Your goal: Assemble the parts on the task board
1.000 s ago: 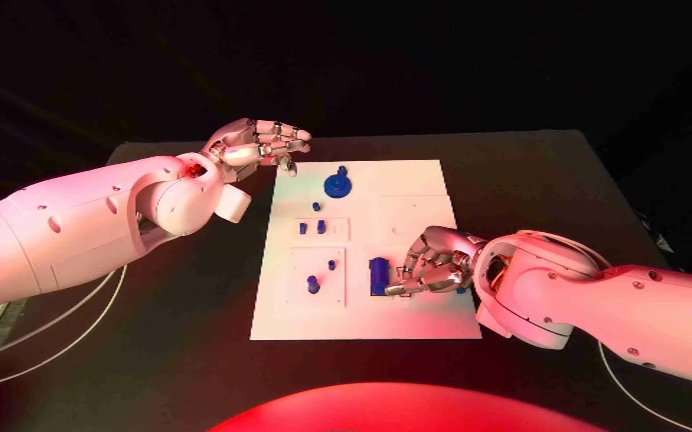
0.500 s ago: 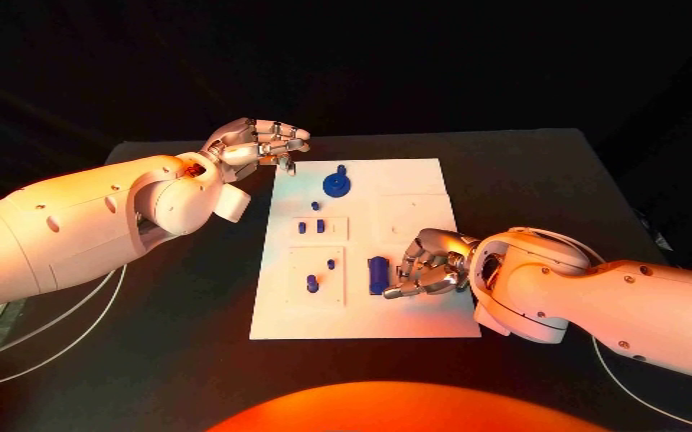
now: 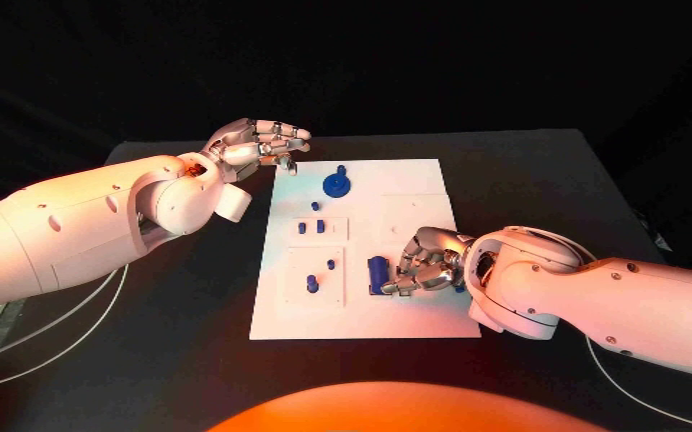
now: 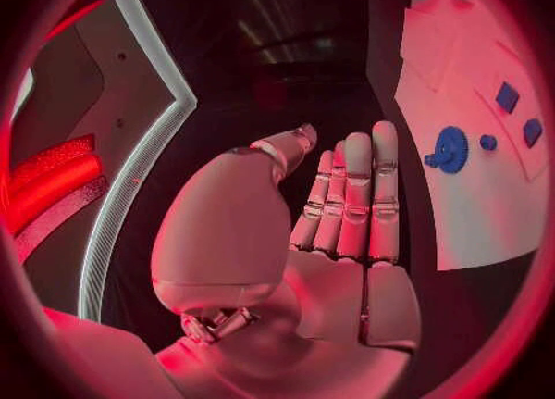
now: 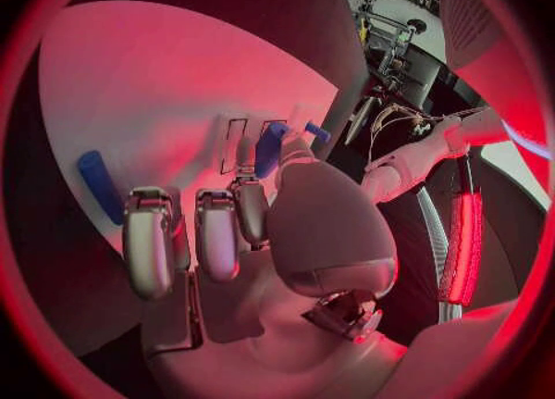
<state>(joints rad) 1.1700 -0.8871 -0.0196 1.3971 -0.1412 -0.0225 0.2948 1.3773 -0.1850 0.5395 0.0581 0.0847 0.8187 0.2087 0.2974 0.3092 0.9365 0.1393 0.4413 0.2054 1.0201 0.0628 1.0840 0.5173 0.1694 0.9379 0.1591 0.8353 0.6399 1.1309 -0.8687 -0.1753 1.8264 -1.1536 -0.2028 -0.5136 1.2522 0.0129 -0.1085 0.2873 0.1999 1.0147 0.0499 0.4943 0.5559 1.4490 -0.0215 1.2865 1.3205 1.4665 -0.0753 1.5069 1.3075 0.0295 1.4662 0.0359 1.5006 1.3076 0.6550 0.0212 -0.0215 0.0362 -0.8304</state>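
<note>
The white task board (image 3: 411,187) lies mid-table. My right hand (image 3: 427,264) is curled down on its near right part, thumb and finger closed beside a long blue part (image 3: 378,274) that stands against the board; the right wrist view shows that part (image 5: 269,147) at the thumb tip. A blue rod (image 5: 97,186) lies on the board beside the other fingers. My left hand (image 3: 260,144) hovers off the board's far left corner, fingers straight and together (image 4: 352,195), holding nothing. A blue gear (image 3: 338,186) and small blue pieces (image 3: 310,226) sit on the board.
Two more small blue pieces (image 3: 322,272) stand in the near left square of the board. The black table (image 3: 534,182) surrounds the board. White cables (image 3: 58,327) trail off the table's left side.
My right hand and forearm have edged slightly left beside the long blue part, which stays in place. The left hand has not moved.
</note>
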